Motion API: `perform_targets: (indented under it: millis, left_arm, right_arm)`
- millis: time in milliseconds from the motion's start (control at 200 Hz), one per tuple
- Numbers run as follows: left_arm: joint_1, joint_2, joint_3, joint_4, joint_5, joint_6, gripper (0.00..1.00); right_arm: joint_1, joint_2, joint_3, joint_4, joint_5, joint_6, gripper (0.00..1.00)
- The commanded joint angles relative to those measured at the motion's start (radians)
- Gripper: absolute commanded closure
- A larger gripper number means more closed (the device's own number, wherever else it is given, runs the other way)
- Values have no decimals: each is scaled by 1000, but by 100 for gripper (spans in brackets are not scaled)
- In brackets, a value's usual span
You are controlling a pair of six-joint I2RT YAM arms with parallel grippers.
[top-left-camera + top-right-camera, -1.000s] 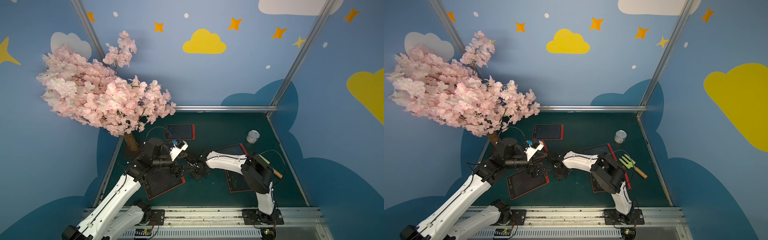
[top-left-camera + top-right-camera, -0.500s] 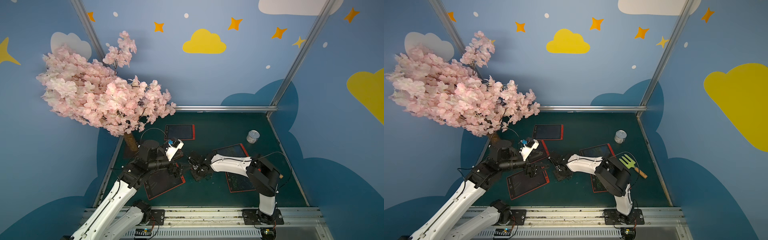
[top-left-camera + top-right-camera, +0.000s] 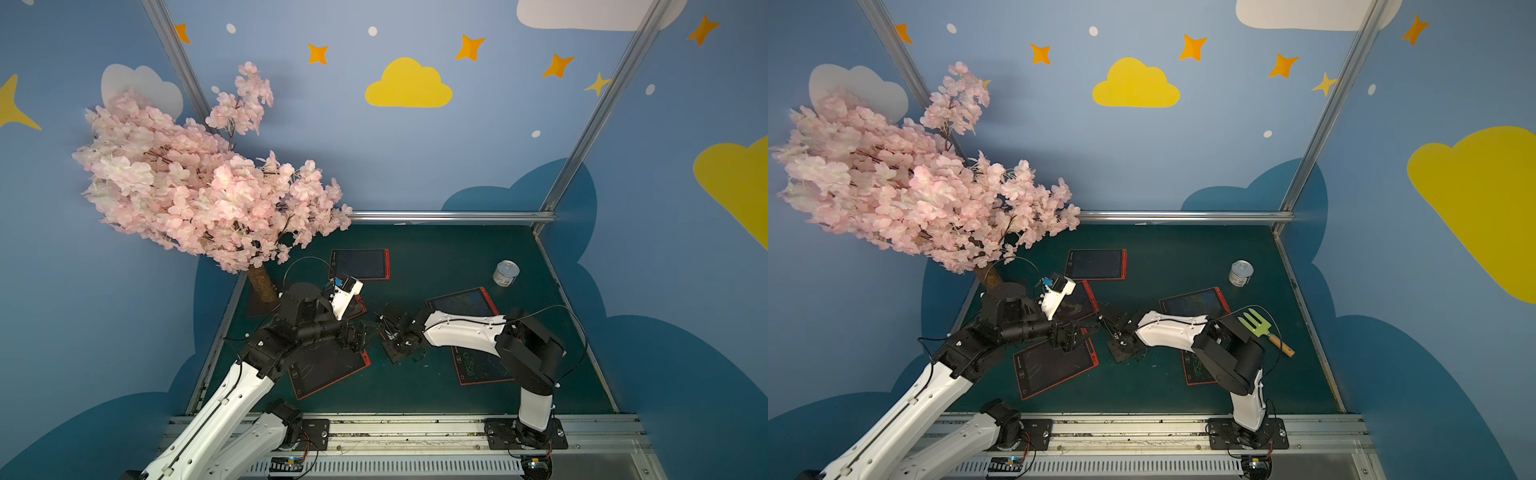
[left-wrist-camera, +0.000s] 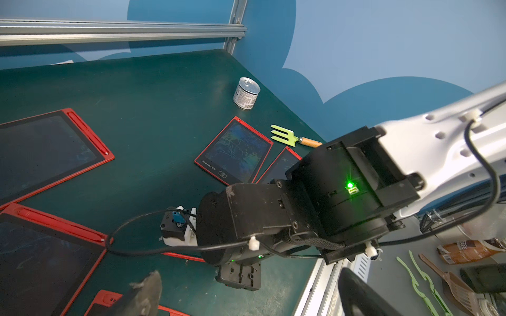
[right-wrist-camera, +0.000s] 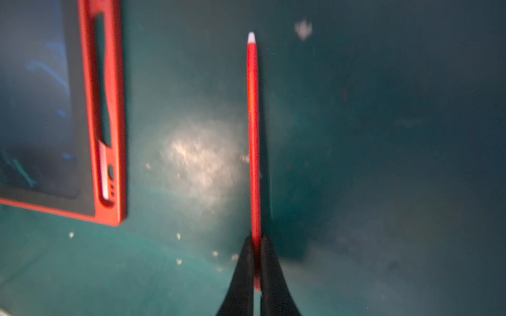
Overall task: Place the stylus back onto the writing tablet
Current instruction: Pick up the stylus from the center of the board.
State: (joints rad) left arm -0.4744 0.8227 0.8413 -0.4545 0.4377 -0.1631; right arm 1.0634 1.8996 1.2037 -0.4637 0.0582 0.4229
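pinching the red stylus by its back end in my right gripper, fingers pressed tight on it, white tip pointing away from the wrist. it's lying level and low over the green mat; can't tell if it actually touches. so it's not on anything yet: the near left tablet lies just beside it, long groove down its red edge, with a strip of bare mat between the two.

my left gripper hangs right across from the right one, fingers spread wide with nothing in them, over the far right corner of that same tablet. on the other side the near right tablet is half covered by my right arm in both top views.

a bit further back there's a middle left tablet, partly under my left wrist camera, and a middle right tablet with faint scribbles on the screen. near that one, toward the right wall, is a green garden fork with a wooden handle.

past that a small tin can stands upright on its own, and the far tablet lies flat with a red pen tucked in its groove. the pink blossom tree stands at the far left edge of the mat.
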Motion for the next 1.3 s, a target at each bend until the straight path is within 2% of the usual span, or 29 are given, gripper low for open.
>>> perform_targets:
  millis: [0, 200, 456, 841, 1031, 1297]
  left_arm:
    - [-5, -5, 5, -4, -64, -67, 1]
    - [-6, 17, 14, -63, -110, -126, 1]
    - [-7, -8, -52, 3, -136, -265, 1]
    - [-12, -19, -138, 71, -192, -470, 4]
    - [-12, 35, -186, 150, -197, -536, 9]
    - [-15, 139, -218, 273, -196, -623, 14]
  right_arm:
    - [-7, 20, -48, 65, 48, 2, 96]
    - [-22, -52, -105, 77, 46, 3, 98]
    - [-57, -171, -196, 87, 14, -1, 98]
    - [-129, -311, -237, 60, -52, -14, 98]
    - [-170, -369, -242, 54, -90, -38, 98]
    - [-171, -393, -236, 93, -114, -32, 98]
